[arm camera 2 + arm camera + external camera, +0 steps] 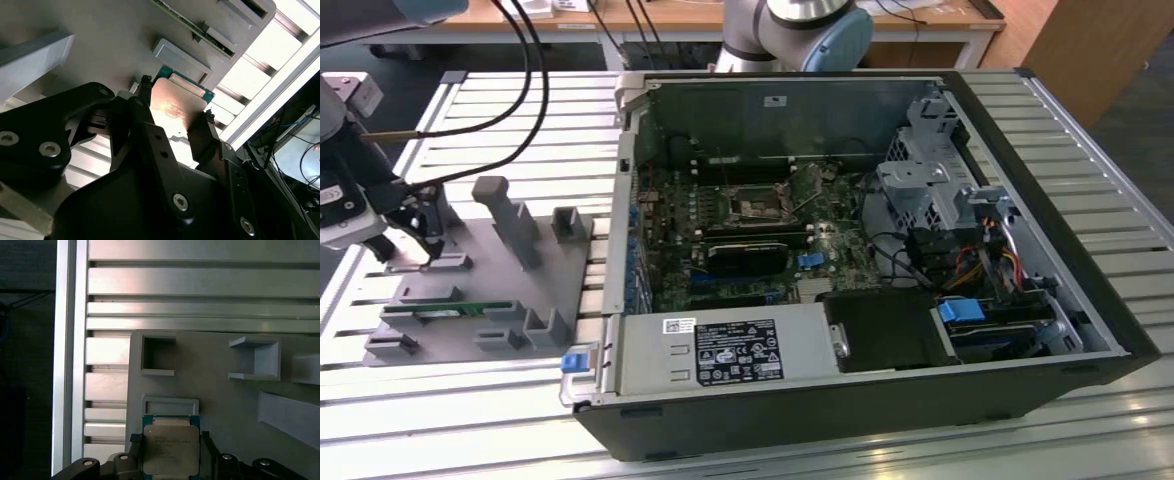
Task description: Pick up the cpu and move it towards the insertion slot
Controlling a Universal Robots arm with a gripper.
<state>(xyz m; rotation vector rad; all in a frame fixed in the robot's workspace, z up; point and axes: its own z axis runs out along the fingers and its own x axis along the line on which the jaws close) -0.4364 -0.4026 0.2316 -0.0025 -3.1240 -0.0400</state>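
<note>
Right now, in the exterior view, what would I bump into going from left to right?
Gripper pinching the chip → grey holder → shiny socket → small blue plug → metal drive cage

The setting was identified as a robotics laboratory or assembly workshop. A bench (pixel 1067 130) built of slatted aluminium profile was provided as the work surface. An opened computer case (pixel 854 415), with its motherboard (pixel 720 200) exposed, was laid on it beside a grey plastic fixture (pixel 494 280). A robot arm base (pixel 794 30) was seen behind the case, and a wooden desk (pixel 934 18) beyond.
</note>
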